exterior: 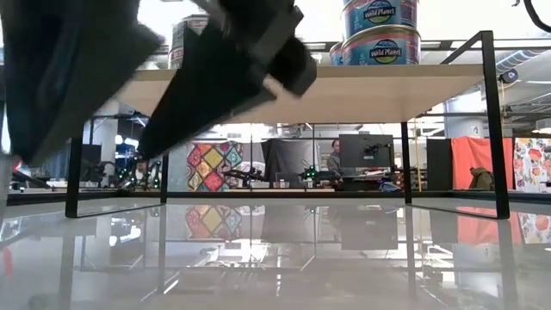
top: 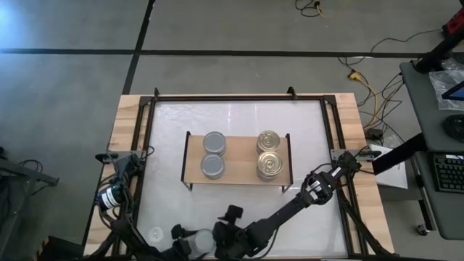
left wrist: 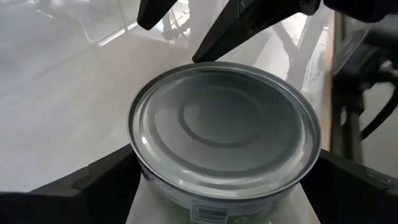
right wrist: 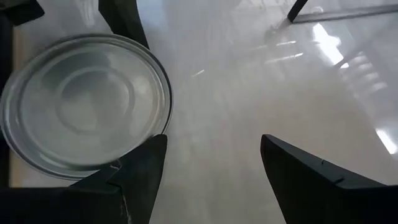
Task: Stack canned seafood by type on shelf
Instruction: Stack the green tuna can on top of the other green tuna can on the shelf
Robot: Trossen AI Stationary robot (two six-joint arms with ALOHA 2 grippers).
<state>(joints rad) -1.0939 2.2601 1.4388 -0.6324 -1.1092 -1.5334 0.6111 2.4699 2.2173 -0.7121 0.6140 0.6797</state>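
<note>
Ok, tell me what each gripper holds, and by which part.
The left gripper is about to grip the silver-topped can by its side wall, one finger on each opposite side. The right gripper is open beside it and holds nothing.

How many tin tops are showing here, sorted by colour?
Silver-grey tops: 3 (two on the shelf, one silver-grey tin down on the white tabletop)
Gold tops: 2 (both on the shelf)
Total: 5 tops; stacked tins beneath may be hidden.
</note>
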